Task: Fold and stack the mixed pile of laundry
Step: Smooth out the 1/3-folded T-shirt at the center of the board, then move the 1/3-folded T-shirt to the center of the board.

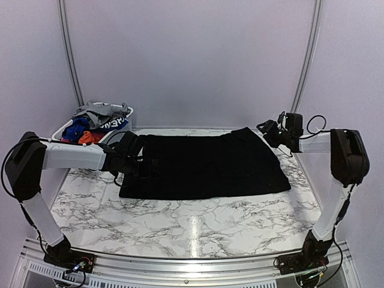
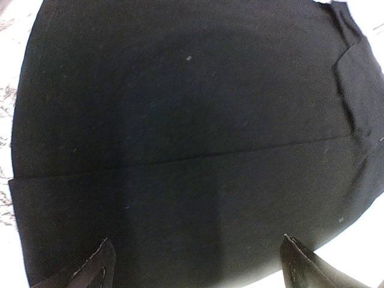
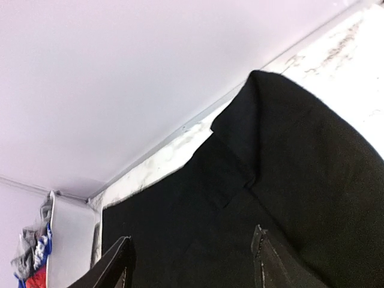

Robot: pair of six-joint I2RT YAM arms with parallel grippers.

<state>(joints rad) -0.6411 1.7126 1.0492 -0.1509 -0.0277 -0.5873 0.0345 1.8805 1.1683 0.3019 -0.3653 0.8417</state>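
Black cloth covers the middle of the marble table [image 1: 180, 225]: the large black garment [image 1: 204, 165] lies spread flat. One straight edge line crosses it in the left wrist view, so it is probably laid out to be doubled over. The left gripper [image 1: 139, 163] sits over the garment's left edge, jaws wide with nothing between them. The right gripper [image 1: 269, 132] hangs at the garment's upper right corner, jaws parted and empty in its wrist view, placed, I judge, to work that corner. The rest of the mixed laundry pile [image 1: 96, 120], grey, blue and orange-red, waits in the white basket [image 1: 60, 131] at the upper left.
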